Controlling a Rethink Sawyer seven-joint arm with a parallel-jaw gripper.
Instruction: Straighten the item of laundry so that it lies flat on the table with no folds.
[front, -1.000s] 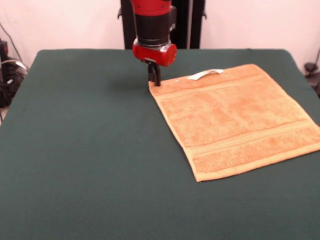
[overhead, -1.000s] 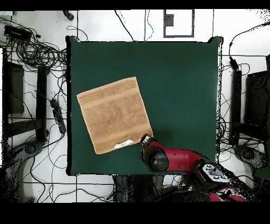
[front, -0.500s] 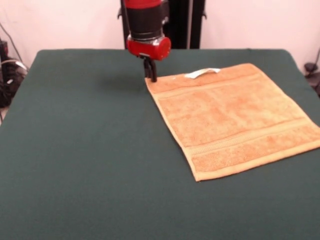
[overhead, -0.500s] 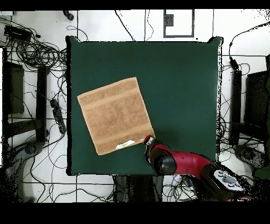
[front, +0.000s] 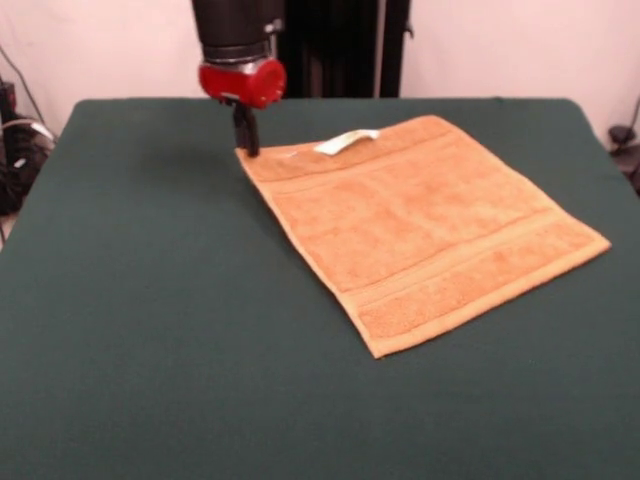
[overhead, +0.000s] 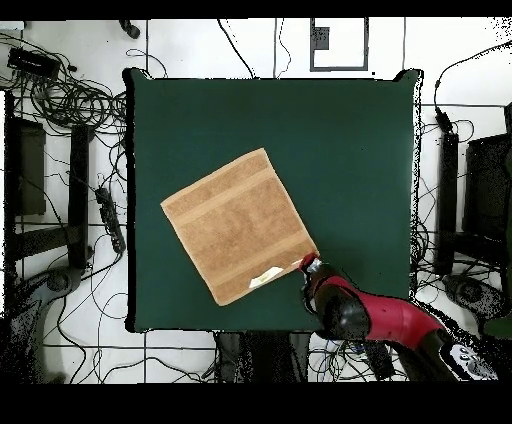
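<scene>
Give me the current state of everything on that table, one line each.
towel: spread flat, no folds visible, lying at an angle to the table's edges.
white tag: lying at the towel's edge nearest the robot.
end effector: shut on the towel's corner.
table: carrying only the towel.

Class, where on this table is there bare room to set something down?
The dark green felt-topped table is bare left of and in front of the tan-orange terry towel. It is crowded at the towel's far corner, where the black gripper pinches it.
</scene>
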